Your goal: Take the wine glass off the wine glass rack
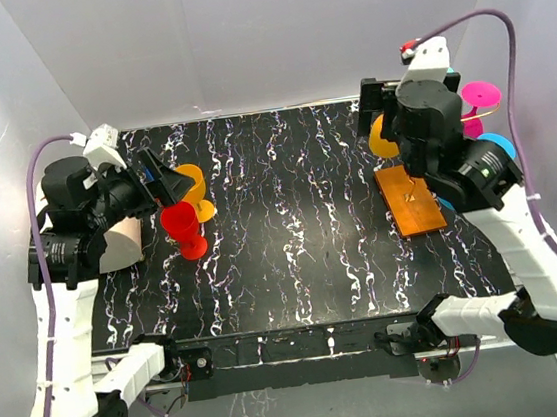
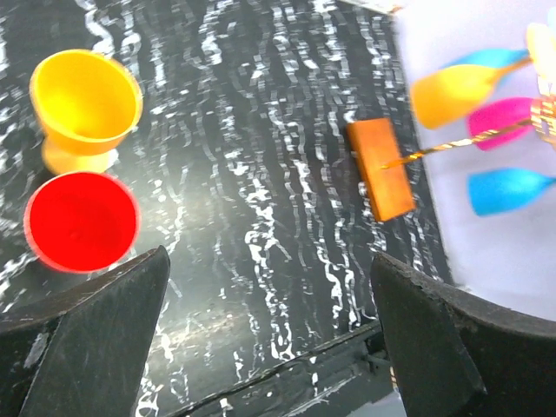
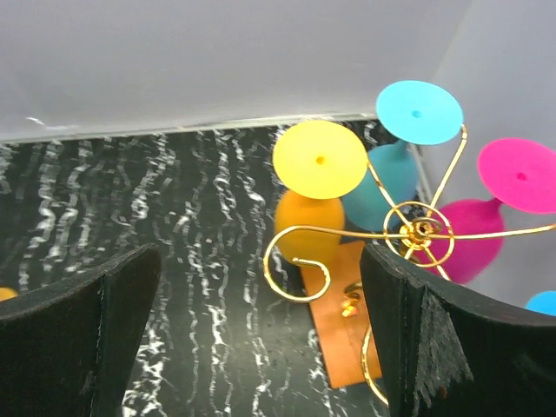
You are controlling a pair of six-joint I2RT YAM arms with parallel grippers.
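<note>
The wine glass rack has an orange base (image 1: 410, 200) and a gold wire top (image 3: 423, 230). Wine glasses hang upside down from its hooks: an orange one with a yellow foot (image 3: 320, 159), a teal one (image 3: 419, 111) and a pink one (image 3: 521, 174). One curled hook (image 3: 300, 265) is empty. My right gripper (image 3: 261, 339) is open above the rack, holding nothing. A red wine glass (image 1: 182, 225) and a yellow one (image 1: 193, 188) stand upright on the table's left. My left gripper (image 2: 269, 330) is open beside them with nothing between its fingers.
The black marbled table (image 1: 292, 237) is enclosed by white walls on three sides. A white rounded object (image 1: 122, 244) lies by the left arm. The rack stands close to the right wall (image 3: 512, 78).
</note>
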